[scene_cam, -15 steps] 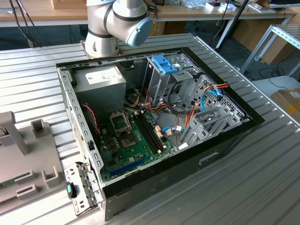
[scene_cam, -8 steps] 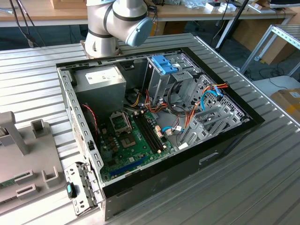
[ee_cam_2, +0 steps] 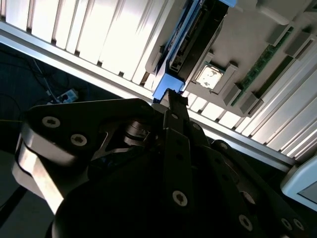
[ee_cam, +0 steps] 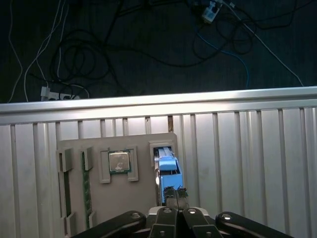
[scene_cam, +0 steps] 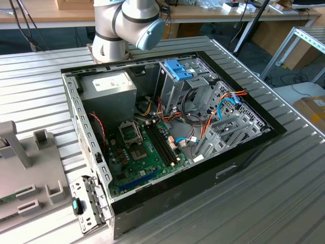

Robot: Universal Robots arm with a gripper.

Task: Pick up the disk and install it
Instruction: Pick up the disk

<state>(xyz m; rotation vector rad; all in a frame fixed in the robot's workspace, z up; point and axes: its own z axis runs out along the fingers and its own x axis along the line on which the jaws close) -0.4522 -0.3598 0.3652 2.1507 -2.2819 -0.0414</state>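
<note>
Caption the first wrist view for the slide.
Gripper close to the blue-railed disk, which stands in a slot of the grey tray, beside a processor chip.

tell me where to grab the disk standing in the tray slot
Grip the disk by its exposed top edge, pinching across the flat faces, coming straight down from above. It stands on edge in the grey tray, so only that edge is free.

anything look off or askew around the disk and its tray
Nothing stands out. The grey metal disk with its light-blue rail stands on edge in its slot of the grey moulded tray, square to it, the pincer close by. The square silver chip and the green memory stick sit in their recesses.
</note>
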